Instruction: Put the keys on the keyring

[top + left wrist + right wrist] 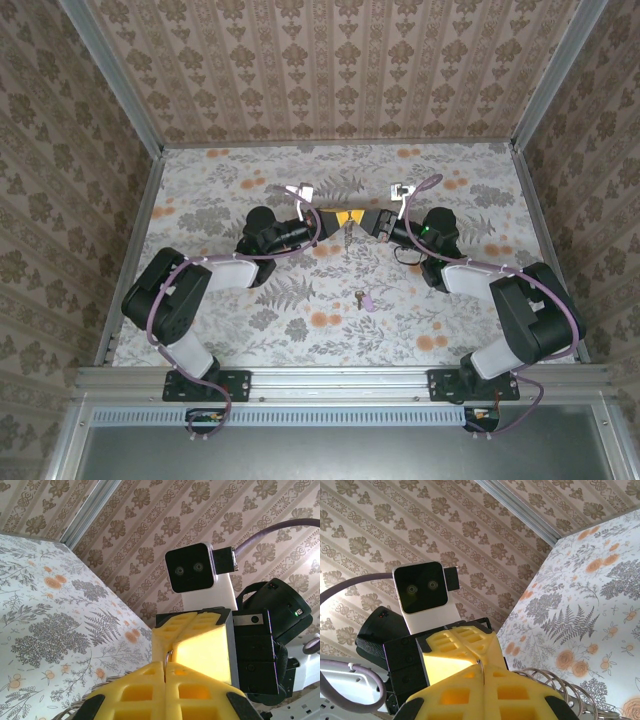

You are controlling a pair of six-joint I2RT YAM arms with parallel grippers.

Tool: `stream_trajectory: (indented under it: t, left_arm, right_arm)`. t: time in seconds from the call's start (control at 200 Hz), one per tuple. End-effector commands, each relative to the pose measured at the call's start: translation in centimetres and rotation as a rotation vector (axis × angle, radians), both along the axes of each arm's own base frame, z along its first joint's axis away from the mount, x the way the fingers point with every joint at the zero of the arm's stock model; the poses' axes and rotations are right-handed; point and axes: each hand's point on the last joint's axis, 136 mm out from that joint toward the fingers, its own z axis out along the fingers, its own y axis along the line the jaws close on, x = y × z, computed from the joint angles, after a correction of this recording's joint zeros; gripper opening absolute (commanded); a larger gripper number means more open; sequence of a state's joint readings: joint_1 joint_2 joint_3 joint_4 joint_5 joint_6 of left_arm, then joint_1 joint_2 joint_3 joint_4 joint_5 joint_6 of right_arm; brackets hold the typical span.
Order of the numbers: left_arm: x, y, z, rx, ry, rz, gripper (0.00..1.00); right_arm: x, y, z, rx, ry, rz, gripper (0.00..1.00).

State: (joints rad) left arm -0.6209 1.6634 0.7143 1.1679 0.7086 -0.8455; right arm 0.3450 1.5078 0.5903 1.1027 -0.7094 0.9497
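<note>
Both grippers are raised over the middle of the floral table (pixel 300 320), yellow tips meeting nose to nose. My left gripper (pixel 342 217) (pixel 165 669) is shut on a thin metal wire loop (pixel 169 656), the keyring. From the opposite side my right gripper (pixel 362 218) (pixel 482 669) is shut on the same keyring wire (pixel 480 663). Most of the ring hangs below the pads. The key (pixel 362 297), tiny with a pinkish head, lies flat on the table nearer the arm bases, apart from both grippers.
Patterned walls with metal corner posts (pixel 130 90) enclose the table on three sides. Purple cables (pixel 310 225) loop off each wrist. A metal coil (pixel 555 682) sits beside my right fingers. The right wrist's camera (pixel 192 570) faces the left wrist view at close range.
</note>
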Motion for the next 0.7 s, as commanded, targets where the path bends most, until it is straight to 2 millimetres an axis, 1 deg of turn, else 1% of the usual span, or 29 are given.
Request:
stream_trajectory:
  t: [0.0, 0.125, 0.165, 0.24, 0.37, 0.435, 0.49, 0.52, 0.53, 0.55, 0.675, 0.695]
  left_arm:
    - [-0.7, -0.9, 1.6, -0.034, -0.062, -0.054, 0.0]
    - [-0.9, -1.0, 1.6, -0.034, -0.067, -0.063, 0.0]
    - [-1.0, -1.0, 1.6, -0.033, -0.072, -0.062, 0.0]
    - [-0.8, -0.8, 1.4, -0.029, -0.071, -0.043, 0.0]
    - [-0.5, -0.2, 1.0, -0.021, -0.075, -0.006, 0.0]
    - [-0.2, 0.3, 0.6, -0.013, -0.071, 0.014, 0.0]
    - [0.1, 0.8, 0.4, -0.008, -0.068, 0.034, 0.0]
    - [0.2, 1.1, 0.3, -0.007, -0.067, 0.042, 0.0]
    - [0.2, 1.2, 0.2, -0.005, -0.067, 0.043, 0.0]
    - [0.3, 1.4, 0.1, -0.004, -0.066, 0.049, 0.0]
    - [0.4, 2.5, 0.1, 0.003, -0.079, 0.067, 0.0]
    - [0.5, 2.7, 0.1, 0.007, -0.08, 0.072, 0.0]
  right_arm:
    - [0.5, 0.3, 1.7, 0.025, -0.053, -0.002, 0.0]
    - [0.5, 0.3, 1.6, 0.019, -0.047, -0.002, 0.0]
    - [0.6, 0.3, 1.4, 0.011, -0.039, -0.008, 0.07]
    - [0.7, 0.1, 1.1, -0.003, -0.028, -0.023, 0.29]
    - [0.6, -0.7, 0.8, -0.027, -0.014, -0.054, 0.52]
    - [0.6, -1.5, 0.7, -0.038, -0.005, -0.081, 0.61]
    - [0.5, -2.1, 0.5, -0.047, 0.007, -0.099, 0.65]
    - [0.5, -2.4, -0.2, -0.059, 0.031, -0.11, 0.66]
    - [0.3, -2.6, 0.5, -0.055, 0.014, -0.115, 0.66]
    - [0.1, -2.8, 0.6, -0.059, 0.012, -0.121, 0.67]
    - [-0.6, -4.3, -0.8, -0.119, 0.063, -0.182, 0.69]
    - [-0.7, -4.5, -1.3, -0.134, 0.079, -0.19, 0.69]
